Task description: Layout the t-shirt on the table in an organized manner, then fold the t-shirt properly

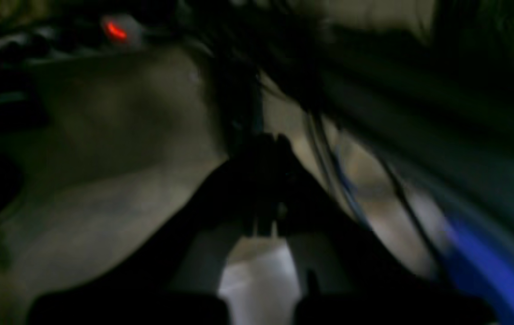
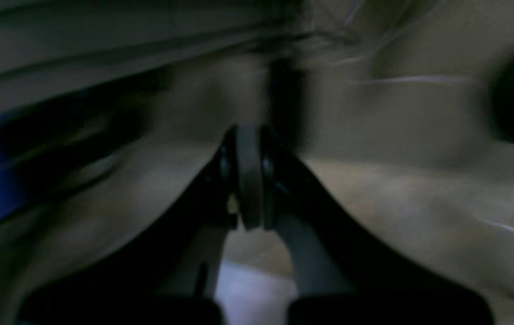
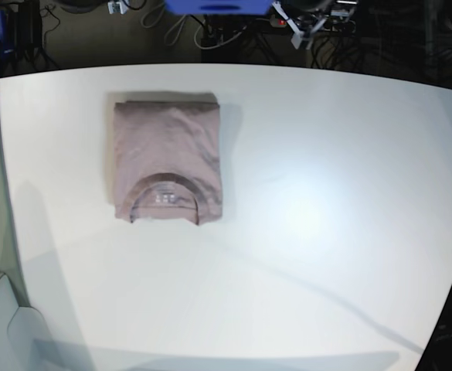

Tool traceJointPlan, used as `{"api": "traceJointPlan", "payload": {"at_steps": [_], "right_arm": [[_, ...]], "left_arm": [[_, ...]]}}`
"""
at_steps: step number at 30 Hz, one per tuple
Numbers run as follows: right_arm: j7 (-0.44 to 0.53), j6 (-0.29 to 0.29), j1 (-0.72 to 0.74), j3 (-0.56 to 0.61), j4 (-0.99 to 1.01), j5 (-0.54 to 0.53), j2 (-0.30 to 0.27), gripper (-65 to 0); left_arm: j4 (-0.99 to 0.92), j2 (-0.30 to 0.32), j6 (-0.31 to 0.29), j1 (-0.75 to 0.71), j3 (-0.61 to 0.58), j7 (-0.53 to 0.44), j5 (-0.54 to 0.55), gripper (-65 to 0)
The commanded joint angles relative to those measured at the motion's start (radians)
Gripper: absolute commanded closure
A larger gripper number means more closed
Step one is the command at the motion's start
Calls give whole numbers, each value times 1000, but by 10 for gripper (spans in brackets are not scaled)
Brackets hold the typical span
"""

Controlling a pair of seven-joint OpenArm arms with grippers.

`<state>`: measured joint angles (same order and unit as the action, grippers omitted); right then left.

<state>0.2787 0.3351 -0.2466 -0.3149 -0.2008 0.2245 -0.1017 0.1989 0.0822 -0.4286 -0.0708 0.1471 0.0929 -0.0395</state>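
Shut right hand (image 2: 248,180); folded t-shirt (image 3: 167,161) on table (image 3: 326,193).

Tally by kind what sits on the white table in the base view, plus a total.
Folded t-shirt, mauve: 1
Other loose items on the table: 0
Pincers over the table in the base view: 0
Total: 1

left gripper (image 1: 266,149) black tapered fingers, right gripper (image 2: 250,176) black w/ grey pad, both blurry
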Motion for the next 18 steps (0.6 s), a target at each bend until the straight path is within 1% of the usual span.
{"api": "traceJointPlan", "payload": {"at_steps": [1, 2, 3, 4, 7, 9, 11, 12, 18], "right_arm": [[24, -103, -13, 10, -1, -7, -25, 0], [29, -192, -13, 24, -1, -7, -23, 0], [32, -279, -13, 43, -6, -7, -16, 0], [32, -340, -13, 52, -6, -7, -14, 0], [32, -451, -13, 56, -7, -7, -17, 0], [32, -509, -13, 56, -6, -6, -19, 0], [32, -551, -12, 58, -7, -6, -19, 0], [32, -558, -7, 58, -7, -6, -19, 0], [31, -561, 11, 59, -1, -6, -17, 0]], "left_arm": [[-28, 8, 58, 15, 6, -11, 2, 0], [-48, 8, 119, 24, 6, -34, 2, 0], [-57, 8, 164, 27, 3, -58, -3, 0], [-60, 4, 205, 27, 3, -83, -6, 0], [-60, -6, 293, 27, 6, -107, 3, -1], [-63, -6, 331, 29, 7, -109, 5, -1], [-69, -6, 339, 29, 4, -109, 3, -1], [-69, -8, 339, 29, 4, -109, 3, -1], [-68, -8, 339, 29, 6, -117, 3, -1]]}}
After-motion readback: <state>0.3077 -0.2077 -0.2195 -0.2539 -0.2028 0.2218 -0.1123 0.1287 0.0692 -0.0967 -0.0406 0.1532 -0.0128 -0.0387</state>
